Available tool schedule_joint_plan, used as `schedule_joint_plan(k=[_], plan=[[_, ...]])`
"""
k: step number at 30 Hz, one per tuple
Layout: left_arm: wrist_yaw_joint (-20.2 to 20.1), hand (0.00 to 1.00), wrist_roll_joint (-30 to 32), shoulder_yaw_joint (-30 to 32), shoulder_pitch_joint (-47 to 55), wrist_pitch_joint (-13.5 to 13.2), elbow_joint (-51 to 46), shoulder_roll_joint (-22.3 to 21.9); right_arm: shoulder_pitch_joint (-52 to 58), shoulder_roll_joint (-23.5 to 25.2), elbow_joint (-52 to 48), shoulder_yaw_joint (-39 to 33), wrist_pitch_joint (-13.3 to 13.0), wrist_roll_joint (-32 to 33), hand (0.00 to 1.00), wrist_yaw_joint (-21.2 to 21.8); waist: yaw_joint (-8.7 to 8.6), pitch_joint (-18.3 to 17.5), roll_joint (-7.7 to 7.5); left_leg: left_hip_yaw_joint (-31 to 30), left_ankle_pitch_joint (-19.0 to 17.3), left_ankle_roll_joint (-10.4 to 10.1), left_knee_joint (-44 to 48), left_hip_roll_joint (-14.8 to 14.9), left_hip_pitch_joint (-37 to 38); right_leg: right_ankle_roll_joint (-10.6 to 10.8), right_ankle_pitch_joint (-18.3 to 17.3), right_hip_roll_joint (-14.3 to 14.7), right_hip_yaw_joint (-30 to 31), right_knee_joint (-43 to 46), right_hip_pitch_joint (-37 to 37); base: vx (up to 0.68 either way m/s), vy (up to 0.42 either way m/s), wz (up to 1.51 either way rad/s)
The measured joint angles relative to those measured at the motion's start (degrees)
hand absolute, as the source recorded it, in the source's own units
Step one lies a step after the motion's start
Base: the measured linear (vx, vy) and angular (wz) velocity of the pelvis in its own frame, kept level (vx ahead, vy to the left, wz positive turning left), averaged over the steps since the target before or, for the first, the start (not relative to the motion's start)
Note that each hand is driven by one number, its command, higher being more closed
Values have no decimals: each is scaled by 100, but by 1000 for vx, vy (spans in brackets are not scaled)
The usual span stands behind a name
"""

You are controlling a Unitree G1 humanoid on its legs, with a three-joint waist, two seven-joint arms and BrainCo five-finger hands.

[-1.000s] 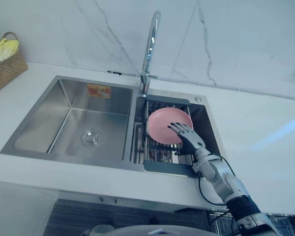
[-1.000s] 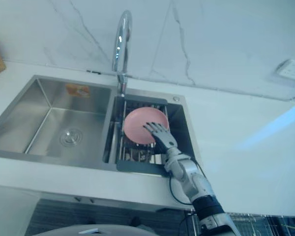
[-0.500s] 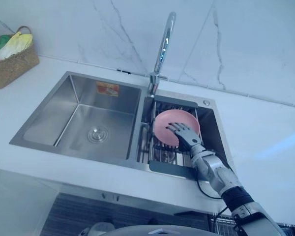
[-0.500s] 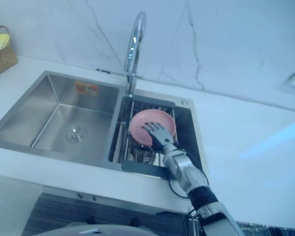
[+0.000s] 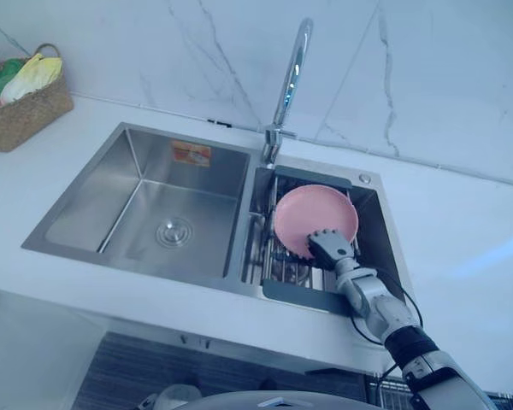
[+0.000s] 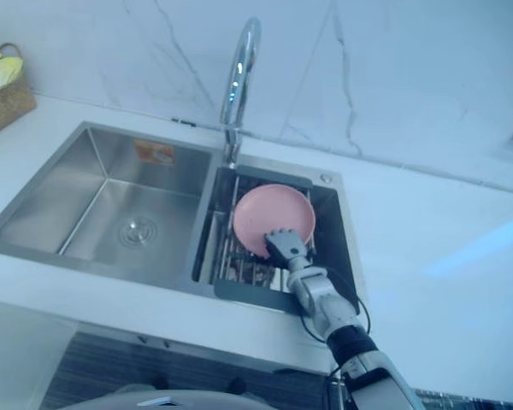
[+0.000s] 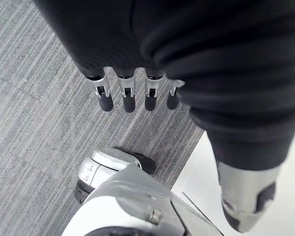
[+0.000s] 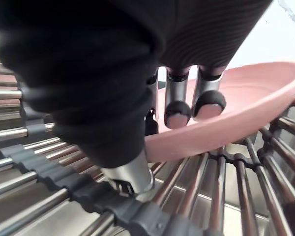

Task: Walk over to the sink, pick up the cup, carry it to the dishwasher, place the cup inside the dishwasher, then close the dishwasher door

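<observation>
Pink dish (image 5: 310,213), our "cup", on sink rack (image 5: 278,270) | right hand (image 5: 330,248) pinches its rim, fingers curled over | left hand (image 7: 128,94) slack, empty | we fear the shallow pinch slipping at lift.

From above, the right hand (image 5: 329,248) sits curled over the near rim of the pink dish (image 5: 312,218), so that stretch of rim and the bars of the rack (image 5: 278,269) under it are hidden. In the right wrist view the hand's dark cover blocks the spot where the thumb (image 8: 132,178) would meet the dish's underside, and the dish itself runs out past the picture's edge. Off to the far left the woven basket (image 5: 30,107) is cut by the picture's edge and what it holds is too small to name, while the orange sticker (image 5: 191,153) on the sink (image 5: 85,213) wall is too small to read.
</observation>
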Motion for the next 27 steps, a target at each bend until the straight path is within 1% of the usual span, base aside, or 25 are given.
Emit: schedule_joint_plan(k=[3,6,10,12,15,16,18,19,21,25,27], plan=[[-1,0,0,-1,0,-2,2,1,-1,0,40,-25,6,0,100,-30,2,-1,-1,0,0,0,2,-1,2,0,0,-1,-1,0,5,0,0,0],[-2,0,1,-1,0,-11,4,1,-2,-1,126,-46,-12,2,100,-236,6,-2,-3,0,0,0,2,-2,2,0,1,-2,-1,0,6,0,0,0],[-2,0,2,-1,0,-22,8,1,-1,-3,131,-73,-60,14,100,-286,3,-2,-3,0,0,0,0,-3,1,0,1,-3,-1,0,5,0,0,0],[-3,0,3,-1,1,-23,8,1,-1,-6,136,-103,-83,21,100,-379,1,-2,-3,0,0,1,0,-3,1,0,1,-3,0,0,4,0,0,0],[-12,0,27,3,1,-32,9,-1,-1,-65,135,-119,-174,79,100,-483,-2,-2,-2,0,1,1,1,-4,1,1,1,-3,2,0,3,0,0,0],[-22,0,64,9,1,-41,9,-3,0,-69,135,-214,-254,93,100,-507,-5,-2,-2,2,1,1,1,-3,-1,1,1,-2,7,0,-2,0,0,0],[-26,0,69,13,2,-49,10,-6,-2,-90,127,-284,-294,108,100,-540,-6,-2,-1,4,1,1,2,-3,-4,1,2,-2,13,0,-6,0,0,0],[-27,0,69,16,4,-61,10,-8,-1,-141,120,-299,-347,143,100,-639,-9,-2,0,5,1,1,3,-3,-5,1,2,-1,19,0,-8,0,0,0],[-29,0,79,29,15,-89,11,-16,-1,-204,51,-392,-405,301,100,-714,-19,-2,3,9,0,1,4,-2,-6,1,3,0,38,0,-11,0,0,0],[-55,0,118,144,26,-100,37,-70,-8,-417,-535,-555,-531,577,100,-883,-76,9,45,32,-2,0,9,0,-3,0,9,5,77,0,-22,-1,0,-2],[-58,0,118,152,40,-102,36,-78,-21,-429,-789,-678,-571,636,100,-902,-100,8,57,48,-4,-2,11,6,-1,-3,12,13,97,-1,-29,-5,-4,-6]])
